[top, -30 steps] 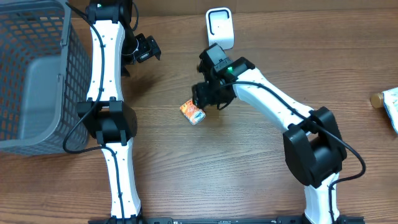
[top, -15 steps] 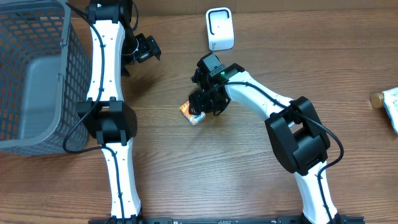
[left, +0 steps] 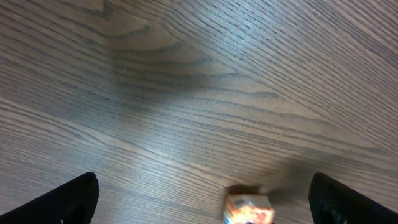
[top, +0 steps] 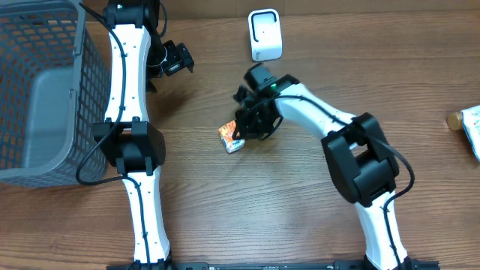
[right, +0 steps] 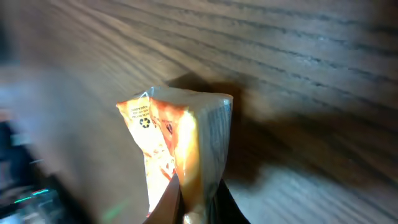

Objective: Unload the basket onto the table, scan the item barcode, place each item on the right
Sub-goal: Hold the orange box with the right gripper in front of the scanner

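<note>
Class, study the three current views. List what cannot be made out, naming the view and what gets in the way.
- Barcode on the orange packet: in the right wrist view it is lost to blur and glare; in the overhead view it is too small.
- The orange packet in the left wrist view: cut off by the bottom edge.
- The right gripper fingertips: in the overhead view they are hidden beneath its own wrist.
- Items at the right border: in the overhead view they are cut off by the frame.
</note>
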You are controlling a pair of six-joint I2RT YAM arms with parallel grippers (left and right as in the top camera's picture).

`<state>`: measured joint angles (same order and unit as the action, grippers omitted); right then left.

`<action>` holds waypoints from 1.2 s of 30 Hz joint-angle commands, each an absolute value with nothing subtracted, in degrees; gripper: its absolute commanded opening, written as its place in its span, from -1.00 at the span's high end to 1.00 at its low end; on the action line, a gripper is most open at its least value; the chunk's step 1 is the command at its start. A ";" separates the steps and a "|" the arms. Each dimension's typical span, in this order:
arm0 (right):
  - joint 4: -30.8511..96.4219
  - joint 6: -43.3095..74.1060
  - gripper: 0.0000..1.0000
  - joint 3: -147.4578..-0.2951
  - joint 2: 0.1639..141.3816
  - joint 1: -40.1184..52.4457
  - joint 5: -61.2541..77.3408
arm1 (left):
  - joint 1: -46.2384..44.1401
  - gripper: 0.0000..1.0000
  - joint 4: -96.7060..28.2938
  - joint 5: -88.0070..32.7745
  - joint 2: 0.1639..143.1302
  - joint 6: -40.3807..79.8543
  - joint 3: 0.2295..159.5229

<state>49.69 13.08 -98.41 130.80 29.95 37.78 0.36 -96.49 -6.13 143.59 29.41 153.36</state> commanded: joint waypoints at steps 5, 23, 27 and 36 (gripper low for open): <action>49.52 9.32 0.92 -99.50 130.78 15.51 74.52 | -0.03 -0.99 -96.62 -5.54 143.17 28.29 153.47; 43.77 7.18 0.92 -99.44 130.78 1.21 89.97 | -0.03 -1.00 -96.62 -5.54 143.17 28.29 153.47; 43.83 7.57 0.92 -99.44 130.78 1.74 89.93 | -0.03 -1.00 -96.62 -5.54 143.17 28.32 153.47; 47.99 25.21 0.92 -104.29 125.12 3.99 41.41 | -0.03 -0.99 -96.62 -5.54 143.20 28.29 153.47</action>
<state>46.61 17.89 -99.39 130.72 2.20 69.43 0.36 -96.49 -6.13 143.59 29.41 153.36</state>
